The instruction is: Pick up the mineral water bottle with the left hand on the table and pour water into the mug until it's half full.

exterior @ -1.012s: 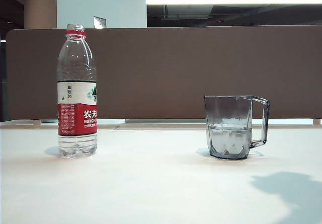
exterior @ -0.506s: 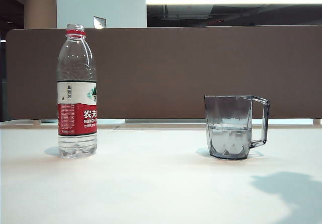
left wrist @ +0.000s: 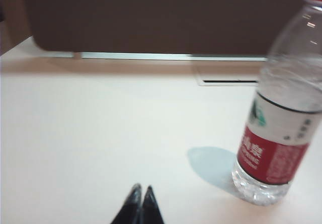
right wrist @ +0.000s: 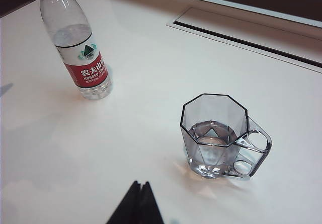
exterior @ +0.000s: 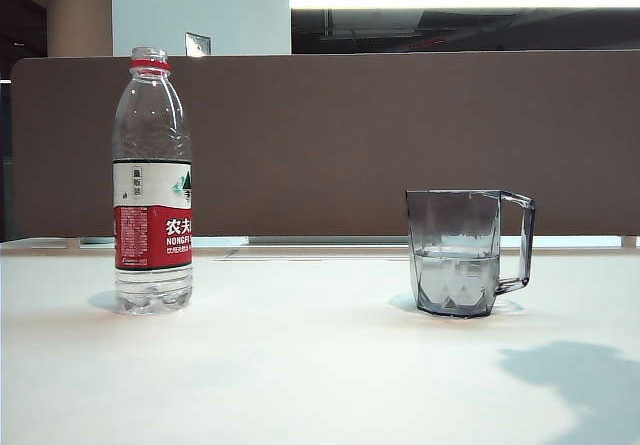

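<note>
Now mug (exterior: 456,253) holds water (exterior: 456,275).

Readable text appears on one item only: the mineral water bottle (exterior: 152,180), standing upright on the table (exterior: 300,365).

Exterior view: red lower band of the label (exterior: 152,235) carries large white Chinese characters "农夫", cut off at the label's 3 o'clock edge. Directly beneath, white Latin letters "NONGFU", also cut off there. The fine white print at the band's 9 o'clock side is too small to read. The white upper band has a small box with dark characters, unreadable, and a green mountain logo.

Right wrist view: the label (right wrist: 88,70) shows "农夫山" with "NONGFU SP" below, both cut off at the label's edge.

Left wrist view: label (left wrist: 274,143) blurred; only "泉" and "RING" below it are legible.
</note>
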Available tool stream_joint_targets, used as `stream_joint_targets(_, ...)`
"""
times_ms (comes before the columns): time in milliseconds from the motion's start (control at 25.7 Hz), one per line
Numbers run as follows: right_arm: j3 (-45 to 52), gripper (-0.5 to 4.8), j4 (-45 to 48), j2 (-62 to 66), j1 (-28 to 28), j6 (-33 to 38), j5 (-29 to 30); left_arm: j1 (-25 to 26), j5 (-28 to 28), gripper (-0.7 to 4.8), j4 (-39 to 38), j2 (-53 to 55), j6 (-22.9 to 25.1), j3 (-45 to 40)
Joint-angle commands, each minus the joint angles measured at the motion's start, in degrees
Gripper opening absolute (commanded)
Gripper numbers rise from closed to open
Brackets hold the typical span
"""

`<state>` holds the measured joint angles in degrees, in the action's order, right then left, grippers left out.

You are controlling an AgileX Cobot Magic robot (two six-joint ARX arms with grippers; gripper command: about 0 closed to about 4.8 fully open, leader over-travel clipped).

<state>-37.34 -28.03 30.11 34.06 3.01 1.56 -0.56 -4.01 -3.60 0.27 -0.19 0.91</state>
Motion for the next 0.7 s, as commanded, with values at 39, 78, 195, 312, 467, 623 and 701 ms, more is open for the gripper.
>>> stream_joint_targets(39,-0.26,-0.08,0.85,-0.07,0.02,-0.02,0.04,-0.9,-0.15,-0.06,0.94,0.02,1.7,0.26)
stream_joint_targets(78,-0.26,-0.08,0.83,-0.07,0.02,-0.04,0.07,-0.9,-0.15,-0.06,0.94,0.02,1.68,0.26)
stream_joint_targets(195,-0.26,-0.08,0.83,-0.04,0.02,-0.02,0.04,-0.9,-0.15,-0.07,0.94,0.02,0.0,0.26)
stream_joint_targets(312,-0.26,-0.08,0.83,-0.04,0.02,-0.02,0.04,-0.9,-0.15,-0.06,0.94,0.02,-0.68,0.26)
stream_joint_targets(467,-0.26,-0.08,0.83,-0.04,0.02,-0.04,0.04,-0.85,-0.15,-0.06,0.83,0.02,-0.68,0.28)
stream_joint_targets(623,-0.26,-0.08,0.83,-0.04,0.02,-0.02,0.04,-0.83,-0.15,-0.06,0.66,0.02,3.28,0.33)
stream_joint_targets(701,-0.26,-0.08,0.83,-0.07,0.02,-0.02,0.04,-0.83,-0.15,-0.06,0.85,0.02,3.19,0.33)
